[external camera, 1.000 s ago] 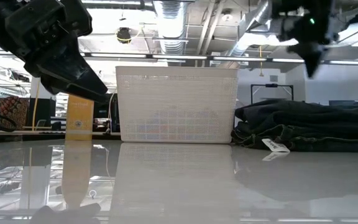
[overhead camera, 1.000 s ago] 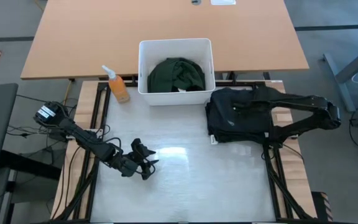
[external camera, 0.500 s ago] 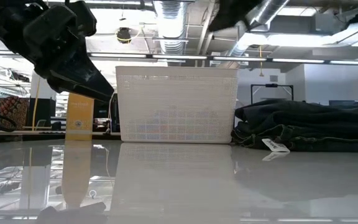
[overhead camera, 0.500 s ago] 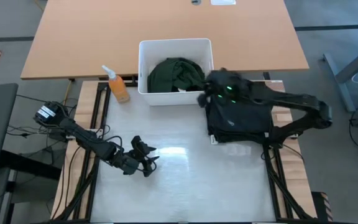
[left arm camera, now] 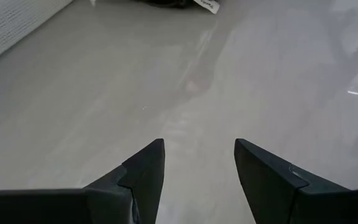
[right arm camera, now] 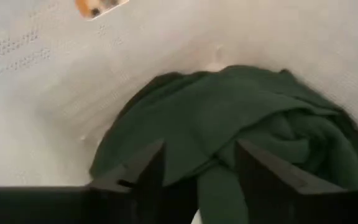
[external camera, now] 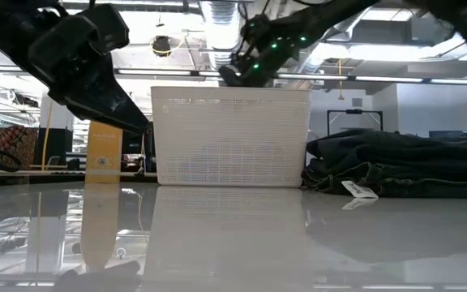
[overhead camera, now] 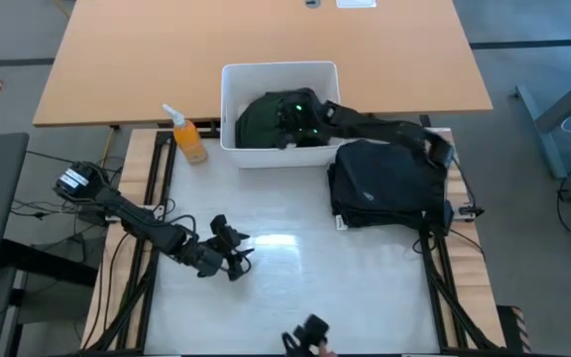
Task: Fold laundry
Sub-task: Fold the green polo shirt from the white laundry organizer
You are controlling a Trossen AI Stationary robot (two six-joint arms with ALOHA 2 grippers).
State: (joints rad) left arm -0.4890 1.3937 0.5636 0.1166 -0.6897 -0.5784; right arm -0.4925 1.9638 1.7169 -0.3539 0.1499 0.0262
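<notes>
White bin (overhead camera: pixel 228 109), green laundry (right arm camera: pixel 241 124) — right gripper (right arm camera: pixel 197 168) above

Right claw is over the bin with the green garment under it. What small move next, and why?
Probably lower the right claw straight down onto the dark green garment and close on a top fold. Its fingers stand open just above the cloth, which lies bunched in the white bin. The folded dark stack sits beside the bin, and the left claw waits open above bare table.

Open left tool (left arm camera: pixel 199 163) above table (left arm camera: pixel 92 93)
</notes>
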